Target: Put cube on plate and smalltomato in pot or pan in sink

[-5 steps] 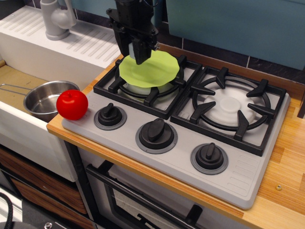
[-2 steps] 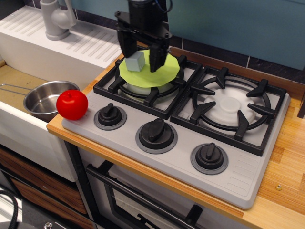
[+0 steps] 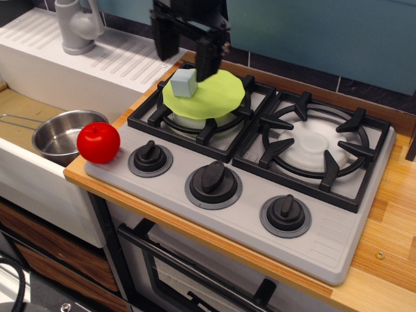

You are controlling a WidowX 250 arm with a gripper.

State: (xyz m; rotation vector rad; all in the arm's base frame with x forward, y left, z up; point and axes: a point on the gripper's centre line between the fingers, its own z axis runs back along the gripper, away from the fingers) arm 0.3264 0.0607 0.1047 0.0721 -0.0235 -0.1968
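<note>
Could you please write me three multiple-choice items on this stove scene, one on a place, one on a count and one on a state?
1. Where does the cube rest?
A. on the lime-green plate
B. in the saucepan
C. on the right burner

2. How many knobs does the stove front show?
A. two
B. three
C. four

3. How does the pincer stand?
A. shut on the cube
B. open, above the cube
C. shut on the tomato

Answers:
1. A: the cube sits on the left part of the plate, which lies over the left burner.
2. B: three black knobs line the grey panel.
3. B: its two dark fingers stand apart, raised above the cube, holding nothing; the tomato lies on the stove's left corner beside the pot in the sink.
</note>
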